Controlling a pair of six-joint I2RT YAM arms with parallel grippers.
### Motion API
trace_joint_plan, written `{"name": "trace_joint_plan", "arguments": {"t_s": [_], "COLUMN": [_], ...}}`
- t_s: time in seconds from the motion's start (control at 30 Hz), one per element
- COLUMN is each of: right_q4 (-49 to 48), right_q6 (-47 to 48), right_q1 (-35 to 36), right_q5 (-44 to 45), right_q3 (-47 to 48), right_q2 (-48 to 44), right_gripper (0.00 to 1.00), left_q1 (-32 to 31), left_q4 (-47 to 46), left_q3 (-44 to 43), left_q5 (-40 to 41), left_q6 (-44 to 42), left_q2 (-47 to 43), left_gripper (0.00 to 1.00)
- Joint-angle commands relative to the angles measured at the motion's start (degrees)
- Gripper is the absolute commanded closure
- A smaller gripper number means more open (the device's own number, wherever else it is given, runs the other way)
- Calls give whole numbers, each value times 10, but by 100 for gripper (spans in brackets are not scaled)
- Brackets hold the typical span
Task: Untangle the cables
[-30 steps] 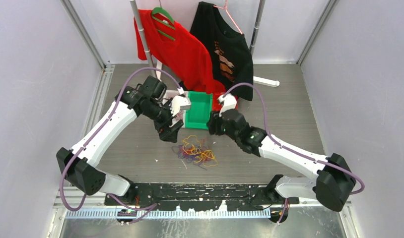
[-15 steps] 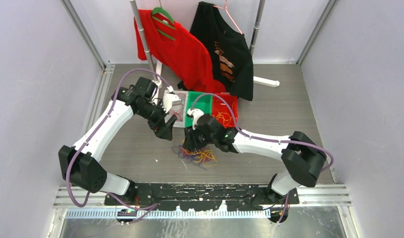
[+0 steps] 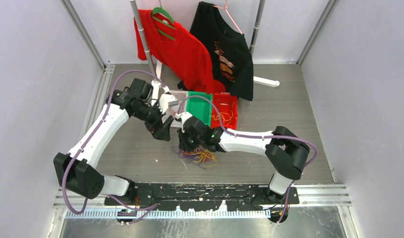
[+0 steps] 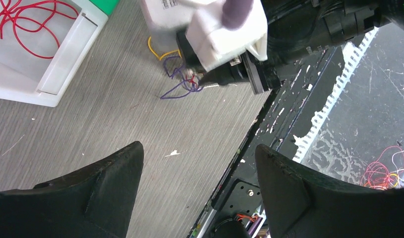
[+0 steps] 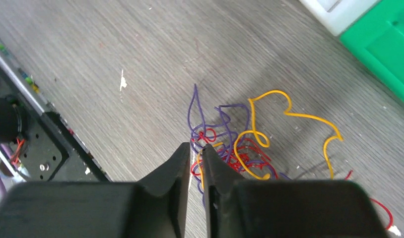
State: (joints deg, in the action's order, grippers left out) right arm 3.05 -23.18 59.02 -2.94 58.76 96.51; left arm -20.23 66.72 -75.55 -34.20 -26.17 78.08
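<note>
As left pincer gapes, right pincer pinches cables

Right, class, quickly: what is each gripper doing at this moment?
Left gripper: open, holding nothing.
Right gripper: jaws almost together over the cables; whether a strand is gripped cannot be told.

Nothing legible shows in any view. The black T-shirt, hanging at twelve o'clock, carries an orange and white print too small to read. The dark print on a label on a white housing is blurred.
</note>
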Motion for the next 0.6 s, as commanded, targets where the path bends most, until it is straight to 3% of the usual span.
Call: {"name": "trace_joint_plan", "arguments": {"t_s": [0.0, 0.1, 0.37, 0.47, 0.57], "right_q4": [7, 13, 47, 61, 58], "right_q6": [13, 17, 16, -15, -36], "right_q1": [2, 2, 3, 5, 25], "right_q5": [59, 68, 95, 119, 155], "right_q3": [29, 31, 29, 30, 29], "right_q2": [-23, -45, -98, -86, -64], "right_gripper": [88, 99, 98, 55, 39], "left_q1": [2, 2, 2, 2, 2], "left_q4": [-2, 0, 3, 4, 3], "left_q3": [-4, -5, -6, -8, -13], "left_q5": [-20, -19, -19, -20, -21], "left_q6": [-9, -9, -11, -12, -10], "left_q2": [-28, -31, -42, -43, -43], "left_gripper": [17, 17, 17, 17, 17]}}
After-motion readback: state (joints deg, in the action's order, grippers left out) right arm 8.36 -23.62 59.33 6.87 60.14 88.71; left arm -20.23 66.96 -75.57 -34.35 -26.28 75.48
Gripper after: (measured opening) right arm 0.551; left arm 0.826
